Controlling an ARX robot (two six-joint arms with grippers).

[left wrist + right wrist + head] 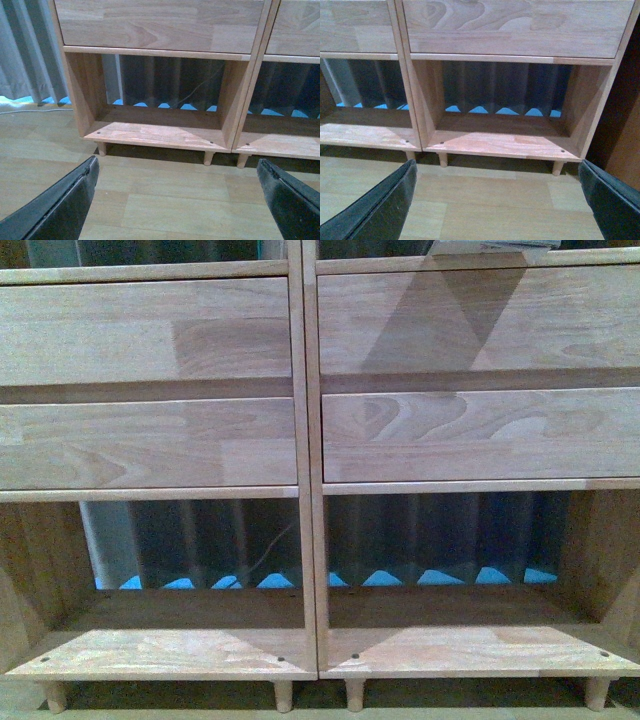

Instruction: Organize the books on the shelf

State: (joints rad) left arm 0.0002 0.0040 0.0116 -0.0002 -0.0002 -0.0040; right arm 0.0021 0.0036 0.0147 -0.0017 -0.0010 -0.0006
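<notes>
no readable text, labels or numbers anywhere

Light-wood shelf (305, 440), two columns, standing on short pegs (283, 695) on plank floor (165, 200). Four drawer fronts (150, 330) stacked in pairs above two open, backless bays (170, 650). Pale strip (490, 245) on the upper right ledge, perhaps a book, cropped by the frame edge.

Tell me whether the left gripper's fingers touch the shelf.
Apart: the left wrist view shows open floor between the fingers and the shelf.
</notes>
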